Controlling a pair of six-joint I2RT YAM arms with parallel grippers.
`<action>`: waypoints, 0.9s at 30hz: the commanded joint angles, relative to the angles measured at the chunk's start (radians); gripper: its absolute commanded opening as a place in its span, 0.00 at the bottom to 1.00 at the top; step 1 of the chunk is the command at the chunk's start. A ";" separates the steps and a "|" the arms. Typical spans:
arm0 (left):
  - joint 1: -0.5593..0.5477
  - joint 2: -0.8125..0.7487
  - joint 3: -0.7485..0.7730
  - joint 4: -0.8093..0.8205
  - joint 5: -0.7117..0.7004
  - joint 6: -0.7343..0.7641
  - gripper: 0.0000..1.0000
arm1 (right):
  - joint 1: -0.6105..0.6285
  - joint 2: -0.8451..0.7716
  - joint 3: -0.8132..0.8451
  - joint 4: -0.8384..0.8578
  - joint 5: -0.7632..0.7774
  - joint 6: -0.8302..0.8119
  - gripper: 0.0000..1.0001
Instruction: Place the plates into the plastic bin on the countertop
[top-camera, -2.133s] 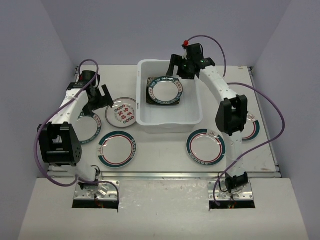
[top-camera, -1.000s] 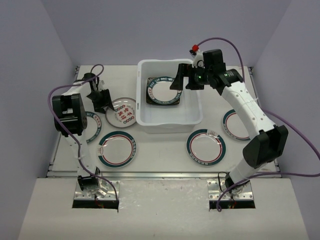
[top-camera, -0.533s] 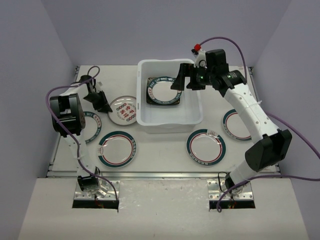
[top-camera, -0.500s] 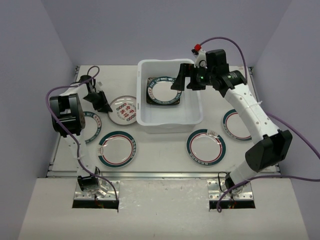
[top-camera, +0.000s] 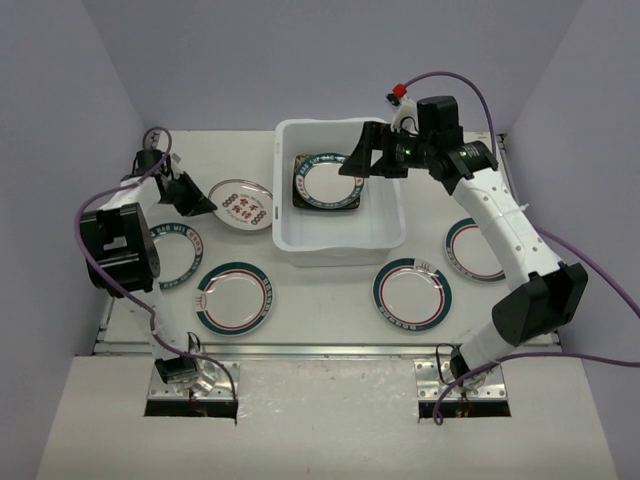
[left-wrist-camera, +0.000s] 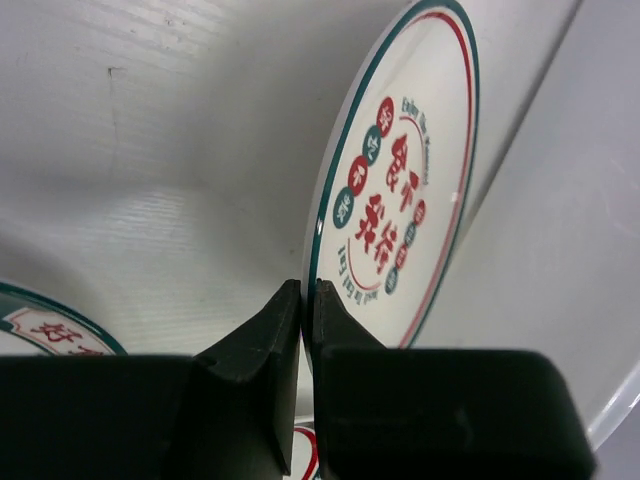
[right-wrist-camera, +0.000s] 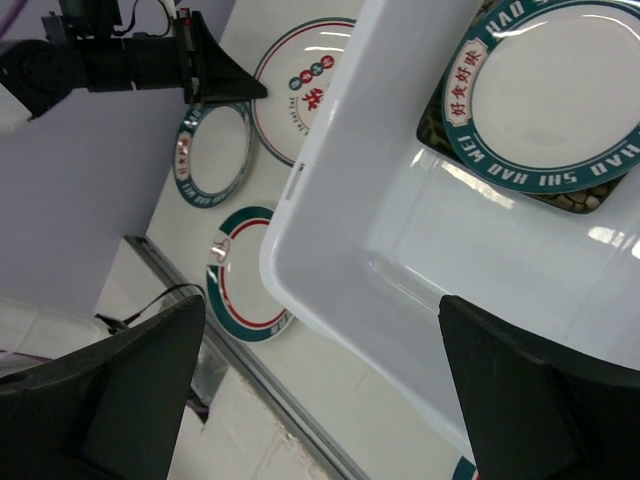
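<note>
My left gripper (top-camera: 203, 204) is shut on the rim of the small white plate with red characters (top-camera: 240, 203), which is lifted and tilted left of the plastic bin (top-camera: 340, 246). In the left wrist view the rim sits pinched at my left gripper (left-wrist-camera: 308, 292), the plate (left-wrist-camera: 400, 190) tilted. Inside the bin a round teal-rimmed plate (top-camera: 329, 182) lies on a square black plate (top-camera: 300, 196). My right gripper (top-camera: 364, 160) hangs open over the bin's right half, holding nothing. The right wrist view shows the bin rim (right-wrist-camera: 300, 190) below my right gripper (right-wrist-camera: 322, 305).
Teal-rimmed plates lie on the countertop (top-camera: 330, 290): one front left (top-camera: 236, 297), one front right (top-camera: 412, 295), one far right (top-camera: 475, 250), and one partly under the left arm (top-camera: 172, 255). A metal rail (top-camera: 330, 350) runs along the near edge.
The left gripper closed on the small plate's rim, then raised it. The right arm has risen and moved sideways.
</note>
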 joint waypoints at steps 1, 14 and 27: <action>0.016 -0.190 -0.091 0.209 0.038 -0.146 0.00 | -0.026 -0.018 0.005 0.126 -0.147 0.087 0.99; 0.020 -0.596 -0.133 0.259 -0.093 -0.325 0.00 | -0.039 0.081 0.089 0.229 -0.307 0.221 0.99; -0.250 -0.608 -0.135 0.457 0.153 -0.455 0.00 | -0.001 0.388 0.449 0.098 -0.223 0.199 0.99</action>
